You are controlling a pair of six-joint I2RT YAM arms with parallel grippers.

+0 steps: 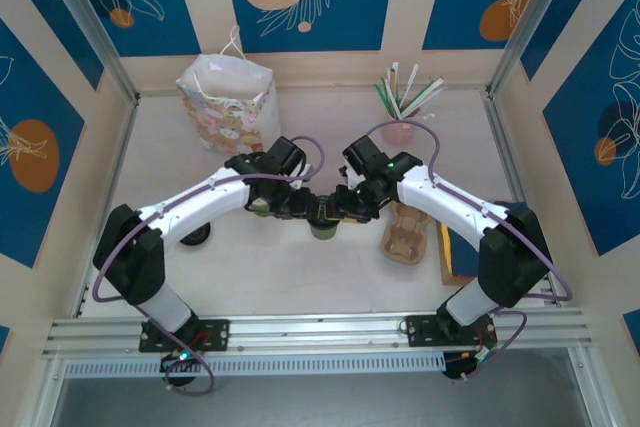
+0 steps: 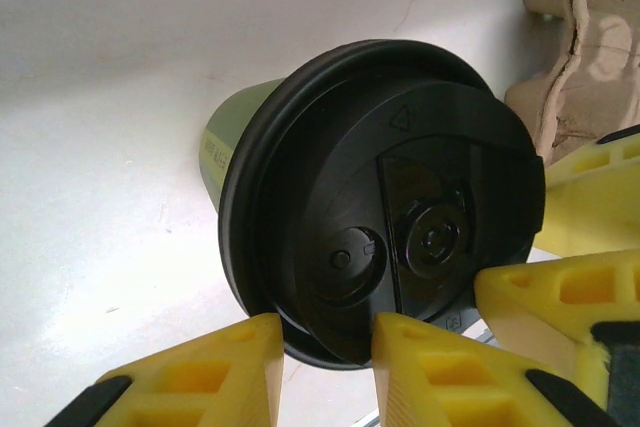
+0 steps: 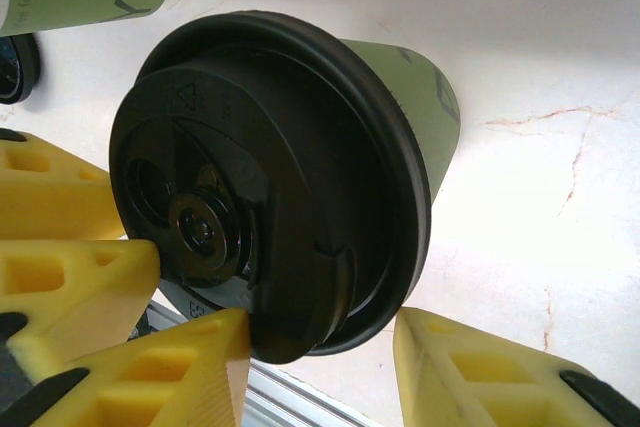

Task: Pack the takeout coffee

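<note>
Fingers (image 2: 200, 377) of the left gripper (image 2: 325, 339) stand a little apart, with the near rim of the lid (image 2: 400, 207) showing in the gap; I see no bite there. Opposite, the right gripper (image 3: 322, 332) straddles the lid, one pad on the rim and the other just beside it. I cannot tell whether it is clamped. Between the two, mid-table, the takeout coffee (image 1: 322, 229) stands upright with its long axis vertical, beneath both sets of fingertips as I read it. Just right of it sits the pulp carrier (image 1: 405, 237), on the right arm's side. Far back and to the left stands the gift bag (image 1: 228, 97), nearer the left arm, so I'd judge a carry there suits that arm.
</note>
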